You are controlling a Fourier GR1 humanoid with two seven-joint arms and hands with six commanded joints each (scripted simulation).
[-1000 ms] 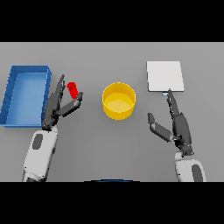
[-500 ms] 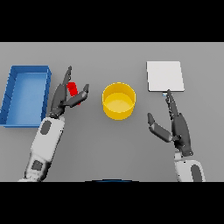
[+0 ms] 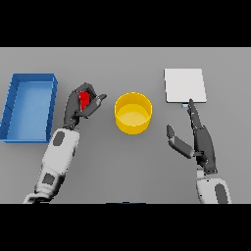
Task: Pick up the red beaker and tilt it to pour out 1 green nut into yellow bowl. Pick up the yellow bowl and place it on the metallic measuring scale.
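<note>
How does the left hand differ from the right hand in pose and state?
The left hand has fingers curled round the red beaker; the right hand holds nothing, fingers straight. The left hand is beside the blue bin; the right hand is below the scale. Both are dark.

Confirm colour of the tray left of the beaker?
Blue: the tray shows clearly in the head view.

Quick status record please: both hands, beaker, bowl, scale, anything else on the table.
left hand: fingers curled round the red beaker
right hand: open, holding nothing, just below the scale
beaker: in the left hand's grasp, left of the bowl; contents not visible
bowl: yellow, upright at table centre, looks empty
scale: pale square plate at right, nothing on it
bin: blue, far left, nothing in it
pour: not yet done
</note>
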